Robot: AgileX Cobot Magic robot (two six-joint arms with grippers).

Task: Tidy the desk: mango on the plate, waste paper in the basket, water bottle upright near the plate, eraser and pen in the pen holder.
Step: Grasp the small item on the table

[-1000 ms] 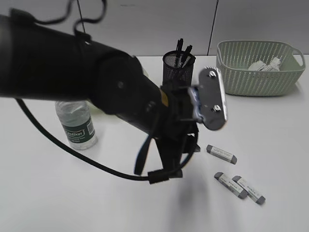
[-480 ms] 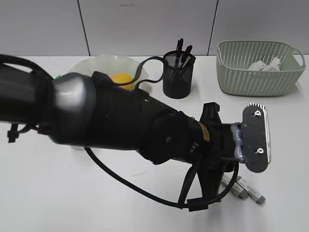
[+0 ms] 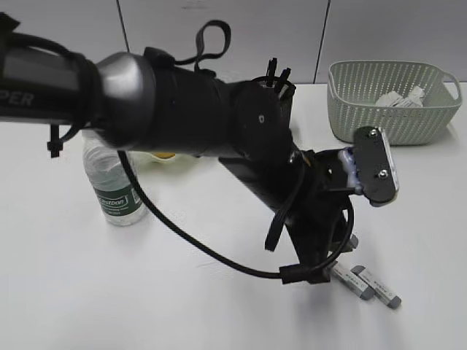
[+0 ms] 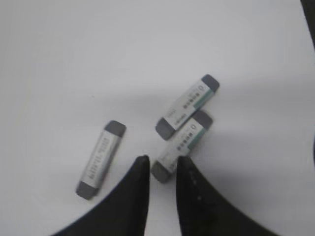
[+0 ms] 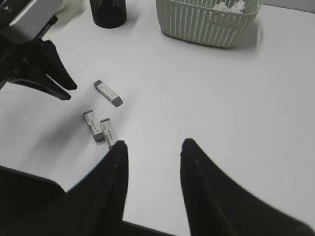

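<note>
Three grey-ended erasers lie on the white desk (image 3: 219,313): one eraser (image 4: 101,160) apart and a pair (image 4: 187,105) side by side. My left gripper (image 4: 162,164) hovers above the near end of the lower eraser (image 4: 179,147), jaws narrowly open and holding nothing. Out of the exterior view, my right gripper (image 5: 154,145) hangs open and empty over bare desk. The black mesh pen holder (image 3: 281,95) has pens (image 3: 276,71) in it. Waste paper (image 3: 400,98) lies in the basket (image 3: 390,120). The water bottle (image 3: 113,186) stands upright. My left arm hides the plate and nearly all of the mango (image 3: 165,154).
The left arm (image 3: 182,109) stretches across the middle of the exterior view and hides the desk behind it. The basket (image 5: 206,19) and the pen holder (image 5: 107,12) stand along the far edge.
The left arm swung right from the desk's middle to above the erasers, then came down a little. The bottle is back in sight and the plate is covered again.
</note>
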